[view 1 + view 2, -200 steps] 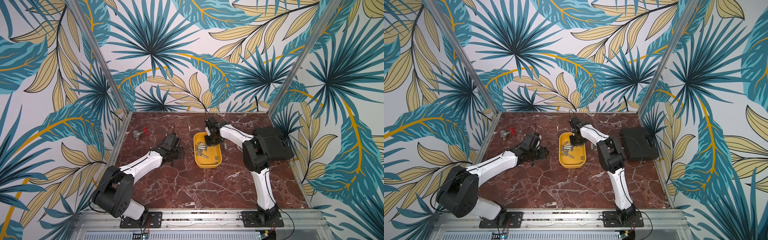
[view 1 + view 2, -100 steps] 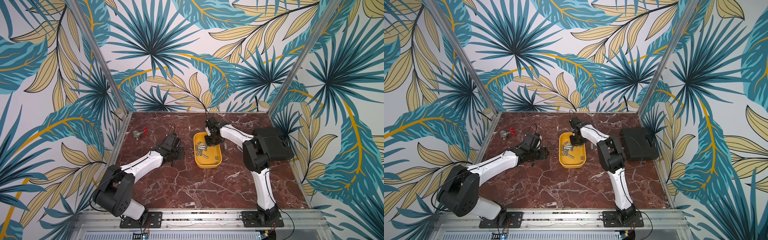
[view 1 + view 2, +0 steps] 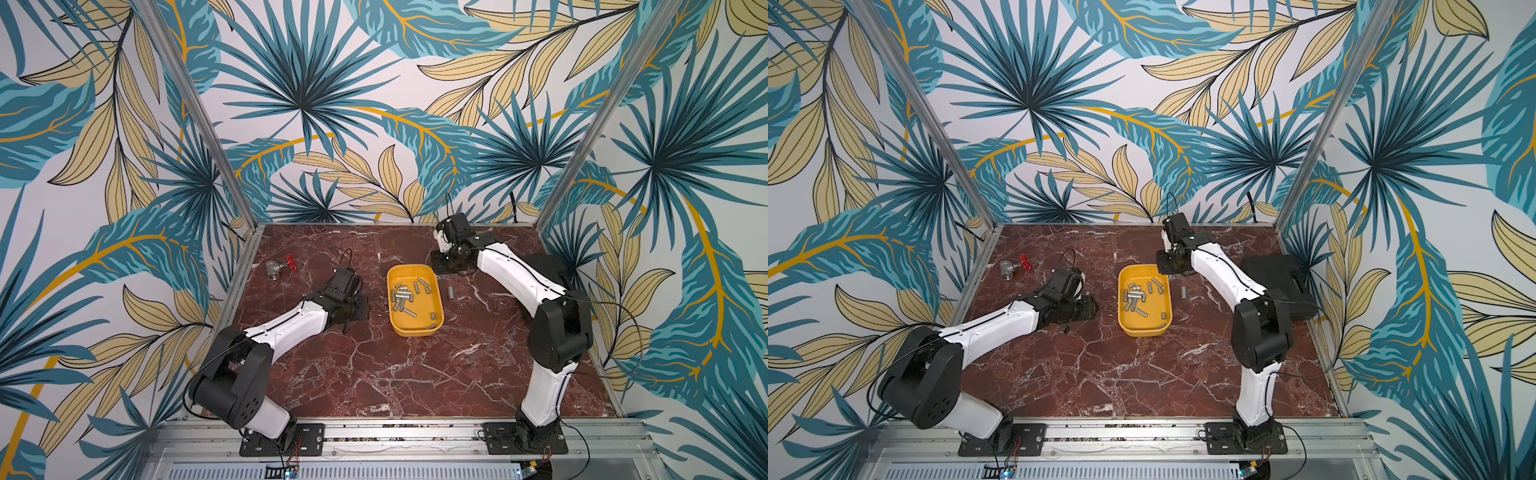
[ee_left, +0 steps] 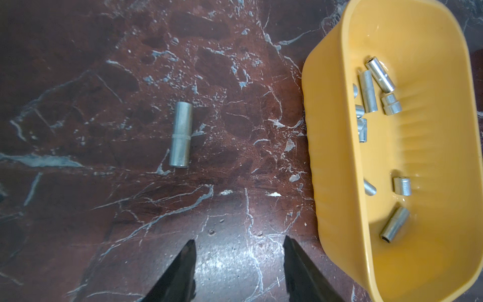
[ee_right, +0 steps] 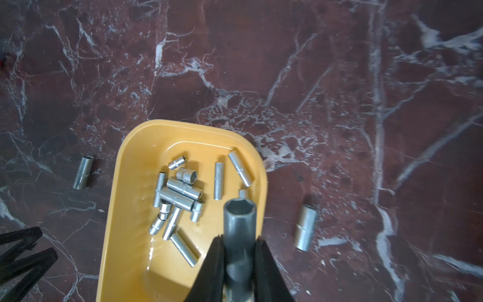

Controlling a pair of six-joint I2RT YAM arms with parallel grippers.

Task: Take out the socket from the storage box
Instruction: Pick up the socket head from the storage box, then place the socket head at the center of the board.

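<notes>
Right gripper (image 5: 240,251) is clamped on a dark steel socket (image 5: 240,222). It holds the socket across the lower part of the barrel, with the hex mouth pointing away from the wrist. In a top view this gripper (image 3: 449,266) hangs over the far corner of the storage box (image 3: 415,326) on the right arm's side. The socket is lifted off the box floor, but I cannot tell whether it is sideways past the rim (image 5: 125,183).

I judge the socket to be rigid, dense for its size and smooth-plated, so it will not deform but could slide in the grip. Being round, it could also roll once set down. A firm squeeze across the middle of the barrel suits it best, with a low release onto the tabletop (image 3: 374,374) beside the box.

Left gripper (image 4: 239,241) stands partly open and empty, low beside the box wall on the left arm's side. A 2nd socket (image 4: 181,134) lies on the tabletop ahead of it. A 3rd socket (image 3: 450,292) lies just beside the box on the right arm's side. A heap of loose sockets (image 5: 180,193) remains inside the box.
</notes>
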